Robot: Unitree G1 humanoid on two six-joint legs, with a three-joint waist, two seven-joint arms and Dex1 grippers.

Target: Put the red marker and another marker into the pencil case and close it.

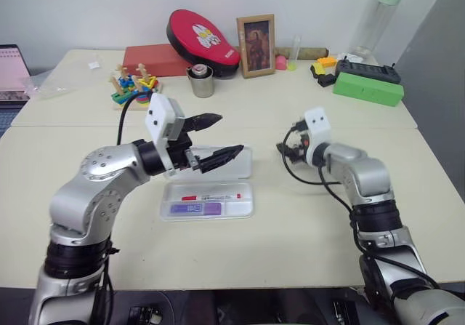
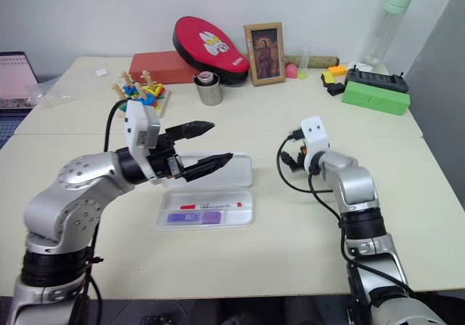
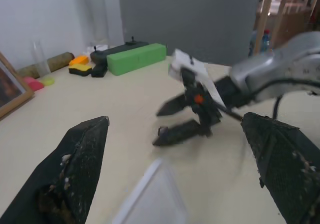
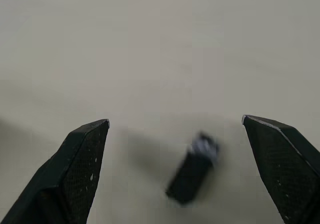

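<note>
The pencil case (image 1: 237, 209) lies open on the table in front of me, its lid (image 1: 238, 166) folded back flat on the far side. The red marker (image 1: 211, 195) rests in the tray's far compartment. The purple marker (image 1: 195, 209) lies in the near one. My left gripper (image 1: 229, 134) hovers open over the lid, pointing right, with nothing between its fingers. My right gripper (image 1: 288, 150) hangs open and empty to the right of the case, just above the table; the left wrist view shows its fingers (image 3: 172, 133) spread.
A small dark grey piece (image 4: 192, 176) lies on the table under my right gripper. Along the back stand a red zip pouch (image 1: 200, 38), picture frame (image 1: 256, 45), metal cup (image 1: 201, 80), wooden toy (image 1: 132, 86), green box (image 1: 368, 87) and tall bottle (image 1: 381, 19).
</note>
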